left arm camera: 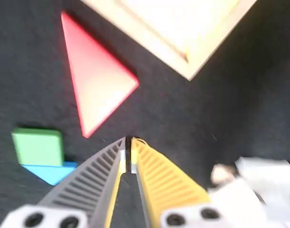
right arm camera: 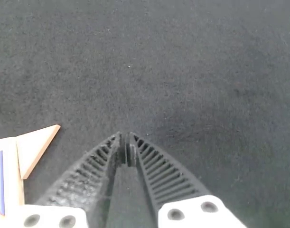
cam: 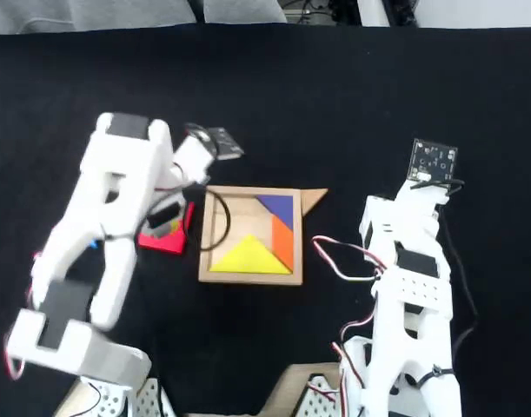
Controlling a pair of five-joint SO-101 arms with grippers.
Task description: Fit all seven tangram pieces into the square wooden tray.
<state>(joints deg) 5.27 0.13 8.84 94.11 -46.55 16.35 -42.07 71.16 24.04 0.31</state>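
The square wooden tray (cam: 248, 279) lies mid-table and holds a yellow triangle (cam: 246, 254), an orange piece (cam: 284, 241) and a blue piece (cam: 280, 208). A red triangle (cam: 165, 238) (left arm camera: 99, 80) lies just outside the tray's left side. My left gripper (left arm camera: 128, 141) is shut and empty, hovering close to that triangle's tip, beside the tray corner (left arm camera: 194, 66). A green square (left arm camera: 38, 147) rests on a light-blue piece (left arm camera: 50, 172) nearby. A plain wooden triangle (cam: 314, 200) (right arm camera: 36, 147) lies at the tray's far right corner. My right gripper (right arm camera: 126, 141) is shut over bare cloth, apart from it.
Black cloth covers the table. The left arm (cam: 109, 226) leans over the area left of the tray, and a black cable (cam: 215, 228) loops over the tray's left part. The right arm (cam: 413, 269) stands to the right of the tray.
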